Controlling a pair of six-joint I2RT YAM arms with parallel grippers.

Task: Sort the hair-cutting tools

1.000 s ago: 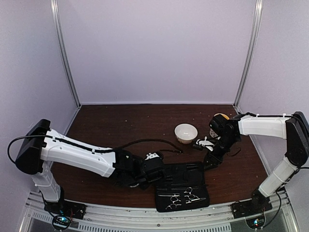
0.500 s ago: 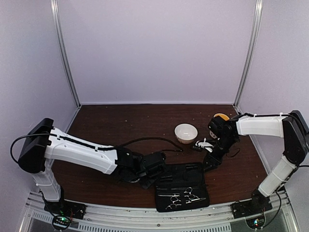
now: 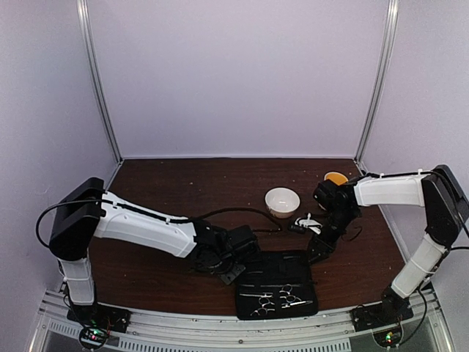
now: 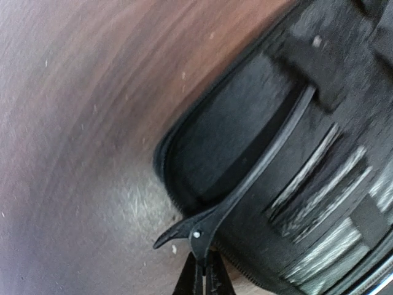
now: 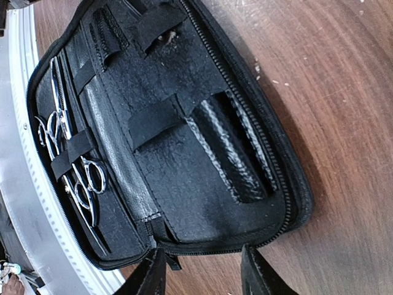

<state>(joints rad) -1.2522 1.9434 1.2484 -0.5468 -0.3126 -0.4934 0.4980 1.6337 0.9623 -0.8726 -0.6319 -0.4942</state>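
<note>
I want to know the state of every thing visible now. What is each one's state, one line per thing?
black case: unzipped, lying open.
two scissors: blades closed, strapped inside the black case.
black clip: held at one end, reaching over the case's corner.
left gripper: shut on the black clip.
right gripper: open, holding nothing, at the case's edge.
white bowl: upright.

The left arm (image 3: 146,229) is stretched low toward the centre, and the left tool (image 4: 203,275) is pinched shut on a thin black clip (image 4: 209,220). The right arm (image 3: 385,189) is folded inward with the wrist tipped down, and the right tool (image 5: 202,270) is held with its jaws parted, nothing between them.
</note>
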